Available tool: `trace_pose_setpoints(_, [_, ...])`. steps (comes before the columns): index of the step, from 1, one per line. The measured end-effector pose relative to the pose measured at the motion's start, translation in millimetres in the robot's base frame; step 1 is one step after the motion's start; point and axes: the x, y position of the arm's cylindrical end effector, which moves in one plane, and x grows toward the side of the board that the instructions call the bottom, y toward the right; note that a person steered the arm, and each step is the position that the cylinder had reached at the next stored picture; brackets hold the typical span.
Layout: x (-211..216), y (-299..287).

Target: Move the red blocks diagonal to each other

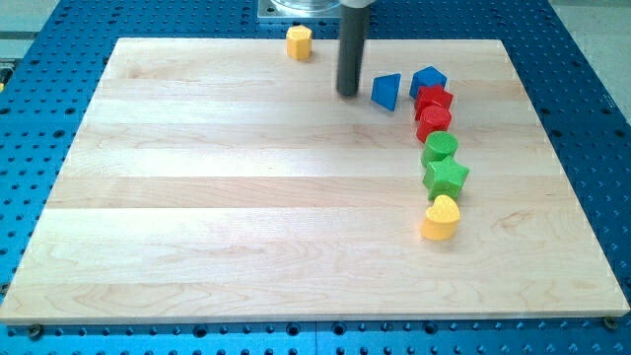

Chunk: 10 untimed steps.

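Our tip (347, 94) is a bare rod with no jaws to open or close, and it sits near the board's (197, 197) top edge, just left of the blue wedge (386, 91). The two red blocks (433, 99) (433, 121) touch, one right below the other, near the right edge. We should go around the blue ones and nudge just one red sideways — slowly — without bumping the green blocks (441, 148) below.

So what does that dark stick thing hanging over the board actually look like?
It is a plain, straight, dark grey rod, round in section and smooth, with no markings, cables or tool on it. My tip is a blunt, flat end. At the view's top the rod joins a pale metal mount.
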Motion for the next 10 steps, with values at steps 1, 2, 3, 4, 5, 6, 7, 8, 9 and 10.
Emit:
trace_pose_setpoints(1, [-52.0, 65.2])
trace_pose_setpoints(2, [-31.6, 131.2])
trace_pose_setpoints(3, [-12.6, 152.0])
trace_pose_setpoints(4, [4.3, 105.8])
trace_pose_setpoints(5, [12.6, 34.3])
trace_pose_setpoints(6, [14.3, 32.8])
trace_pose_setpoints(7, [14.0, 95.5])
trace_pose_setpoints(8, [29.9, 142.5])
trace_pose_setpoints(9, [60.1, 168.0])
trace_pose_setpoints(10, [75.0, 135.8])
